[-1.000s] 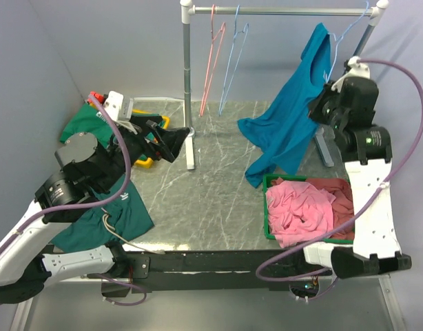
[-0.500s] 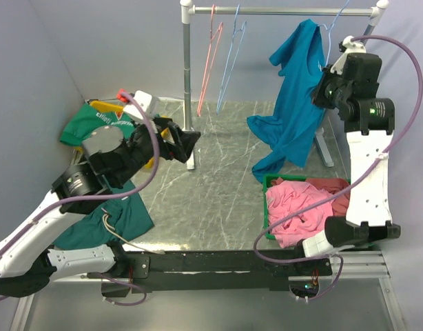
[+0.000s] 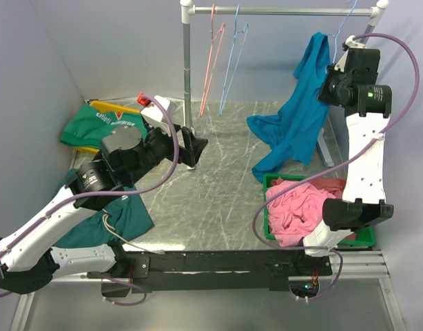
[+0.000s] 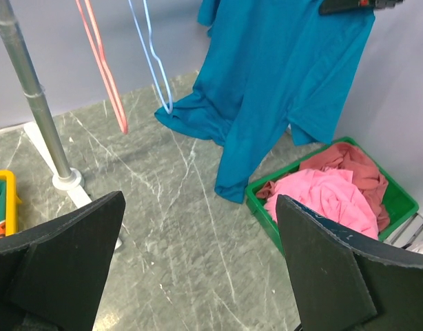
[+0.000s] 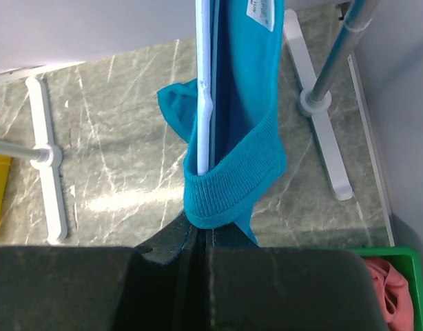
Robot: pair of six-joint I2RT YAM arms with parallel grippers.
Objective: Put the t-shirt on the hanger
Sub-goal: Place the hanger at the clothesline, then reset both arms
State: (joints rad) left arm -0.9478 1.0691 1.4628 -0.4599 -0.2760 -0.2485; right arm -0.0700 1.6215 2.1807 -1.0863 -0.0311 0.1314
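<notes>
The teal-blue t-shirt (image 3: pixel 294 127) hangs from my right gripper (image 3: pixel 333 86) at the right end of the rack, its hem trailing on the table. In the right wrist view the gripper (image 5: pixel 204 234) is shut on the shirt's ribbed collar (image 5: pixel 235 186), with the thin light blue hanger (image 5: pixel 203 83) running up inside the collar. The hanger's hook (image 3: pixel 344 24) shows near the rack bar. My left gripper (image 3: pixel 194 145) is open and empty at the table's middle left. In the left wrist view the gripper (image 4: pixel 199 203) faces the shirt (image 4: pixel 280 83).
The clothes rack (image 3: pixel 280 10) stands at the back, with a pink wire hanger (image 3: pixel 211 62) and a spare blue one (image 3: pixel 229 65). A green bin (image 3: pixel 266 207) holds a pink garment (image 3: pixel 297 210). Dark green cloths lie at left (image 3: pixel 105 124) and front left (image 3: pixel 125 217).
My right gripper has moved with the shirt and hanger, toward the rack bar. My left arm has swung right, toward the middle of the table.
</notes>
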